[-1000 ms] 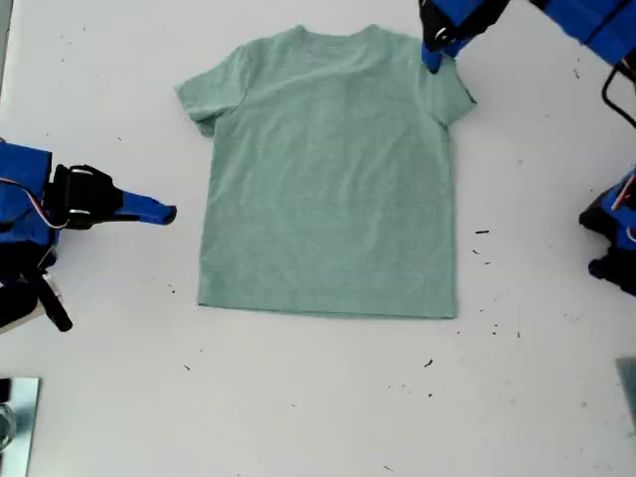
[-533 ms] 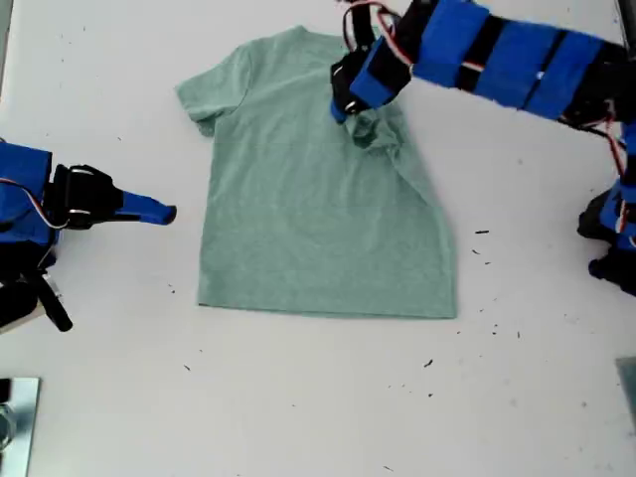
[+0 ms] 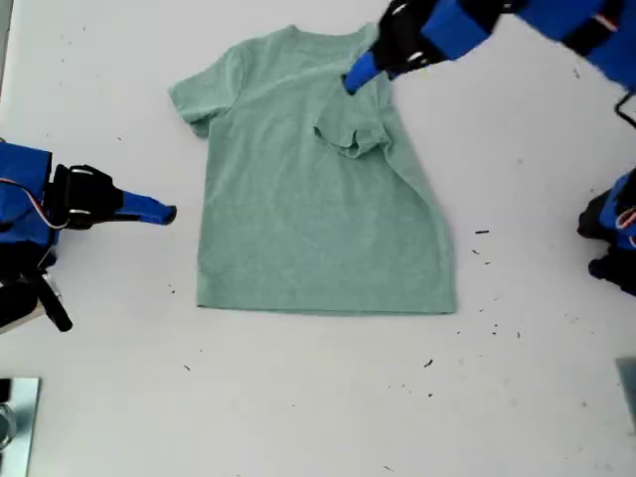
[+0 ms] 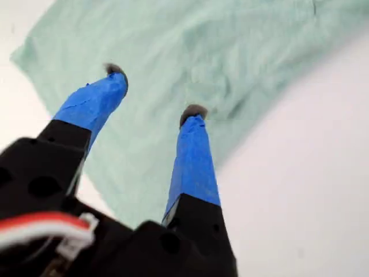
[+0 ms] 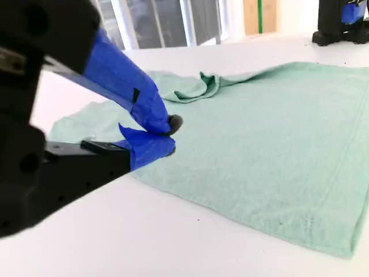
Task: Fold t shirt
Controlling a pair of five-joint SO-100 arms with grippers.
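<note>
first arm [image 3: 517,25] motion-blurred and cut by the exterior view's top and right edges, t shirt [image 3: 318,179] shoulder on the exterior view's right hidden under its folded-in sleeve, second arm [image 3: 30,238] cut by the exterior view's left edge, bench [image 3: 298,397] specks too small to identify

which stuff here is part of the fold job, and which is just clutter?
Part of the job:
t shirt, one sleeve folded in
my first gripper, open above it
my second gripper, shut, beside it

Lying about:
dark specks on the table
</note>
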